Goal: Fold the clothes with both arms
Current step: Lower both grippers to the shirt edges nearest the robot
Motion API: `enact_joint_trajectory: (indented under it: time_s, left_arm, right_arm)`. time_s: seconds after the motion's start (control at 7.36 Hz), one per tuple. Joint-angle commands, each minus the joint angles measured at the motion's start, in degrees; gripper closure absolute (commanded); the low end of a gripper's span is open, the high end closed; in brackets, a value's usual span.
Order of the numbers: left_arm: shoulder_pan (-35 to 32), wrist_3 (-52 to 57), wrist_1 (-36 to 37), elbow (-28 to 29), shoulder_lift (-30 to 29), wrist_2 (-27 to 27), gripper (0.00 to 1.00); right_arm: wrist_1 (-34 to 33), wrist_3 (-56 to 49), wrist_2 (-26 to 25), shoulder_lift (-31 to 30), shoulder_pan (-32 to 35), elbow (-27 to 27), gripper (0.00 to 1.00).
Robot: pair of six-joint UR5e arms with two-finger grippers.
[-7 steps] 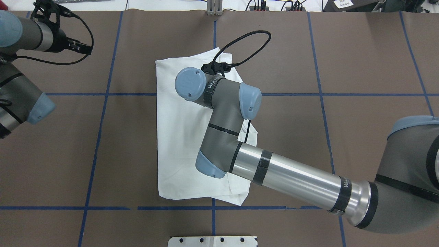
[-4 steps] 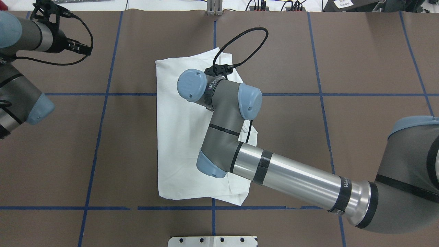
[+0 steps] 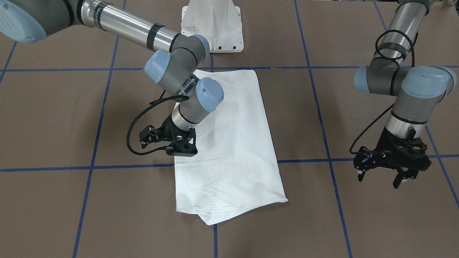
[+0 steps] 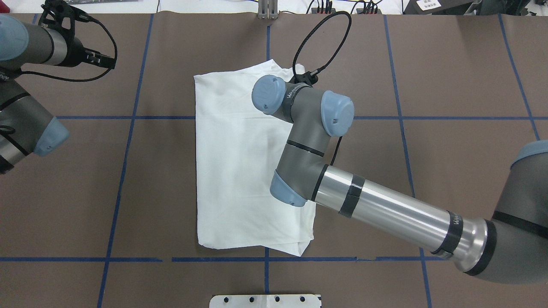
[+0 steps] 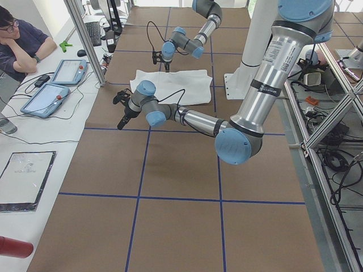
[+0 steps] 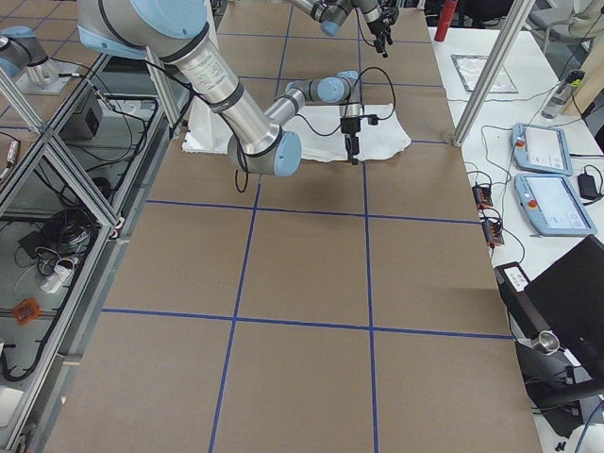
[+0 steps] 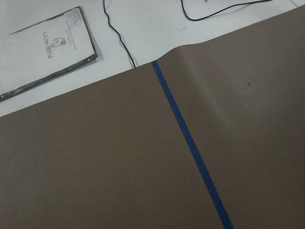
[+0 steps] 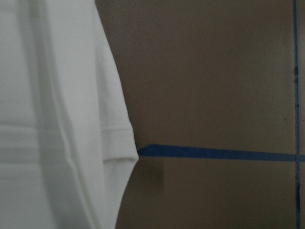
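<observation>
Shirt: The white T-shirt (image 4: 231, 171) lay flat at the centre of the brown worktop (image 4: 449, 64). It was folded into a tall, narrow rectangle whose long sides ran from 12 to 6 o'clock in the overhead view. A lower layer peeked out at its 1 o'clock and 5 o'clock corners. Only plain white cloth faced up.

Right arm: The right arm (image 4: 376, 209) came in from 4 o'clock and crossed the shirt's right-hand side, with its wrist over the 1 o'clock corner.

Right gripper: The right gripper (image 3: 183, 147) pointed down at the shirt's long edge on that side. Its jaws were wide open, but I could not tell whether they touched the cloth.

Right wrist view: It showed a hemmed edge of the shirt beside bare worktop, with a strip of blue tape (image 8: 214, 153) running out from under the cloth.

Left arm: The left arm (image 3: 405, 79) stood well apart from the shirt, off at its 10 o'clock in the overhead view.

Left gripper: The left gripper (image 3: 379, 178) hung above bare worktop with its jaws spread wide and nothing between them.

Left wrist view: It showed brown worktop with one tape line. Past the worktop's edge was a white surface with a plastic-sleeved sheet (image 7: 45, 50) and a black cable (image 7: 119, 38).

Pedestal: The white pedestal base (image 3: 211, 25) stood at the shirt's 6 o'clock in the overhead view, near it but not touching.
</observation>
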Motion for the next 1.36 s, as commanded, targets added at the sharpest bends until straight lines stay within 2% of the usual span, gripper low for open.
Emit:
enact_joint_trajectory:
  time_s: [0.0,0.14,0.27,0.41,0.54,0.68,0.95,1.09,1.22]
  left_arm:
    - [0.14,-0.18,0.00,-0.03,0.00,-0.03,0.00]
    - [0.23,-0.18,0.00,-0.03,0.00,-0.03,0.00]
    - [0.23,-0.18,0.00,-0.46,0.00,-0.03,0.00]
    - [0.32,-1.31,0.00,-1.86,0.09,-0.20,0.00]
    - [0.49,-5.15,0.17,-4.48,0.61,-4.56,0.00]
    - [1.10,-7.89,0.61,-8.77,1.57,-7.30,0.00]
    - [8.44,-18.39,0.88,-17.74,5.00,-7.68,0.00]
    - [13.36,-25.77,1.23,-20.57,5.01,-7.33,0.00]
    - [18.46,-30.54,3.14,-23.12,5.10,-4.89,0.00]
  right_arm:
    - [-0.56,-7.11,-0.33,-9.20,2.64,11.77,0.00]
    - [0.31,-6.17,0.46,-9.06,2.82,14.08,0.00]
    - [1.45,-4.42,4.99,-9.32,3.08,19.24,0.00]
    - [4.59,-1.36,7.99,-12.37,3.17,26.51,0.00]
    - [11.58,1.98,10.46,-18.49,3.17,34.68,0.00]
    - [17.40,4.80,12.66,-23.07,3.26,39.20,0.00]
    - [24.70,13.12,12.95,-28.80,3.26,43.53,0.00]
    - [33.80,18.39,12.95,-33.18,2.91,43.55,0.00]
    - [39.29,20.45,12.95,-36.97,2.21,43.72,0.00]
